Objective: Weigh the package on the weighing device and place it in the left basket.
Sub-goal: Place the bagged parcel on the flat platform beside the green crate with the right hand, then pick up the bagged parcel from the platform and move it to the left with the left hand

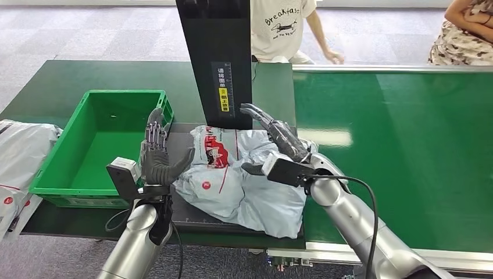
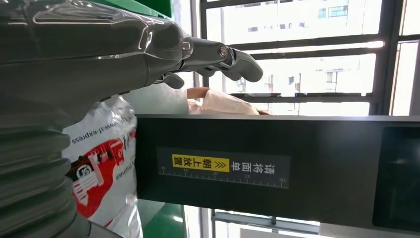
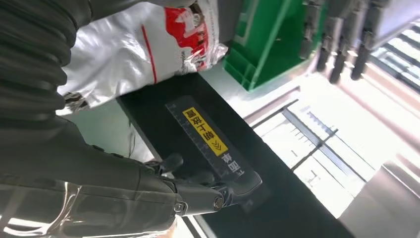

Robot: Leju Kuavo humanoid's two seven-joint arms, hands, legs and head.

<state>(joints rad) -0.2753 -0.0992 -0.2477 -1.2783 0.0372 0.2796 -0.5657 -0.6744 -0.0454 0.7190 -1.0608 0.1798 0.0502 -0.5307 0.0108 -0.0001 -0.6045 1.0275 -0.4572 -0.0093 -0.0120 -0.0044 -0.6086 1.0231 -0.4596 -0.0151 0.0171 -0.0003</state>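
Observation:
The package [image 1: 232, 177], a crumpled grey-white mailer bag with red print, lies on the black weighing platform [image 1: 195, 220] in front of the device's black upright post [image 1: 216, 58]. My left hand [image 1: 158, 158] stands open at the bag's left edge, fingers pointing up, between the bag and the green basket [image 1: 64, 168]. My right hand [image 1: 280, 136] is raised over the bag's right side, fingers stretched toward the post, holding nothing. The left wrist view shows the left hand [image 2: 148, 44], the bag [image 2: 106, 163] and the post [image 2: 277, 168]. In the right wrist view are the right hand [image 3: 148, 193], the bag [image 3: 143, 44] and the basket [image 3: 267, 44].
A green conveyor belt [image 1: 407, 151] runs along the right. More mailer bags [image 1: 17, 151] lie left of the basket. Two people [image 1: 285, 26] [image 1: 465, 32] stay behind the table. The basket holds nothing.

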